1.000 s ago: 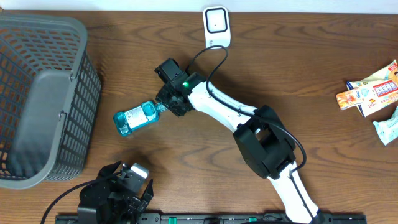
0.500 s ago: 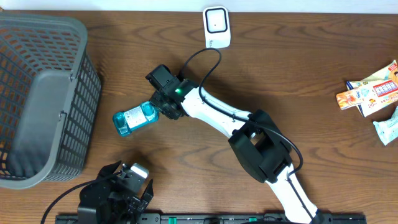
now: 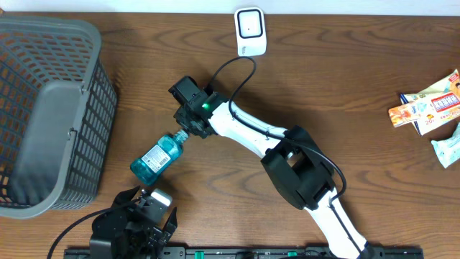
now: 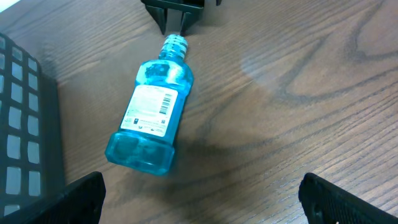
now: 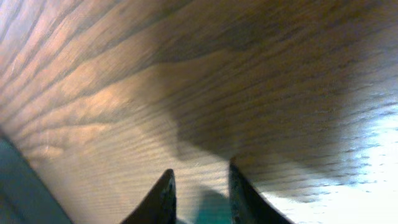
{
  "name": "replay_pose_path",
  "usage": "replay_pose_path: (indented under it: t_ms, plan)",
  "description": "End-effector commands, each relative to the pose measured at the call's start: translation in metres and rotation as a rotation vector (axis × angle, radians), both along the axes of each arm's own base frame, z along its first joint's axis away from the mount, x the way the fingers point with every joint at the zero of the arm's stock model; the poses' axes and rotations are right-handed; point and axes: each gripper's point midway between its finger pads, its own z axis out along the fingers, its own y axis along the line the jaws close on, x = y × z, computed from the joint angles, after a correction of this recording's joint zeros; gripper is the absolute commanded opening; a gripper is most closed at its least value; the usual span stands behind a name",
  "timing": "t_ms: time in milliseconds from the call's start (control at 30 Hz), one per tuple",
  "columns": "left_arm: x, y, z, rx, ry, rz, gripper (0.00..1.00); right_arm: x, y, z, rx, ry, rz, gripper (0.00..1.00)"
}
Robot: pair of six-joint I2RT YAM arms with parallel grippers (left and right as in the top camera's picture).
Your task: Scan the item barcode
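Right fingers [image 3: 185, 131] are pinched narrow just off the end of the cap [image 4: 175, 45] of the bottle [image 4: 152, 118]. My right wrist cam shows both tips close together, with a sliver of teal between them. Left fingers [image 3: 140, 207] are spread wide and hold nothing (tips sit in the two bottom corners of my left wrist cam).

The bottle is clear blue and lies on its side on the tabletop [image 3: 345, 72]. It runs from my right fingers down towards my left fingers, base end nearer the left ones and not touching them.

Writing:
- White label [image 4: 147, 112] faces up, with a barcode [image 4: 165, 102] on the edge further from the basket.
- The text is too small to read, so no brand legible.

View differences:
- Left wrist cam: clearest view of the label and barcode.
- Overhead: only view showing the white scanner [image 3: 250, 30], beyond my right fingers and well apart from the bottle.
- Overhead also shows the grey basket [image 3: 86, 32] outboard of both sets of fingers.
- Snack packets [image 3: 431, 108] sit at the far side, well apart from my right fingers. They have printing, but it's unreadable.
- Right wrist cam: mostly wood grain, blurred, plus the tips.
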Motion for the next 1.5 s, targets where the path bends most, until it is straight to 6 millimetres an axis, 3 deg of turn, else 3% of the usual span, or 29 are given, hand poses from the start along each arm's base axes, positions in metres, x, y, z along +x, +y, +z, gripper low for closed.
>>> replay_pose_path:
  t_ms: [0, 100, 167, 267, 400, 500, 633, 833, 1000, 1233, 1467]
  plan:
    - [-0.001, 0.003, -0.003, 0.017, 0.01, 0.009, 0.99, -0.015, 0.0, -0.018, 0.001, 0.077, 0.055, 0.26]
    - [-0.001, 0.003, -0.003, 0.017, 0.01, 0.009, 0.99, -0.022, 0.001, -0.006, 0.027, 0.119, 0.077, 0.31]
    - [-0.001, 0.003, -0.003, 0.017, 0.01, 0.009, 0.99, -0.028, -0.01, 0.01, 0.003, 0.151, 0.069, 0.54]
    - [-0.001, 0.003, -0.003, 0.017, 0.01, 0.009, 0.99, -0.034, -0.024, 0.029, -0.01, 0.188, 0.063, 0.99]
    - [-0.001, 0.003, -0.003, 0.018, 0.01, 0.009, 0.98, -0.048, -0.013, 0.058, 0.112, 0.249, 0.147, 0.99]
    - [-0.001, 0.003, -0.003, 0.018, 0.01, 0.009, 0.99, -0.04, 0.01, 0.073, 0.223, 0.182, 0.229, 0.99]
    - [-0.001, 0.003, -0.003, 0.017, 0.01, 0.009, 0.99, -0.031, 0.011, 0.07, 0.167, 0.087, 0.236, 0.97]
    - [-0.001, 0.003, -0.003, 0.017, 0.01, 0.009, 0.99, -0.043, 0.02, 0.069, 0.177, 0.143, 0.159, 0.89]
    - [-0.001, 0.003, -0.003, 0.017, 0.01, 0.009, 1.0, -0.044, 0.007, 0.06, 0.117, 0.175, 0.075, 0.87]
    - [-0.001, 0.003, -0.003, 0.018, 0.01, 0.009, 0.99, -0.039, 0.005, 0.058, 0.095, 0.155, 0.022, 0.8]
    - [-0.001, 0.003, -0.003, 0.017, 0.01, 0.009, 0.99, -0.043, 0.013, 0.035, 0.084, 0.185, -0.011, 0.77]
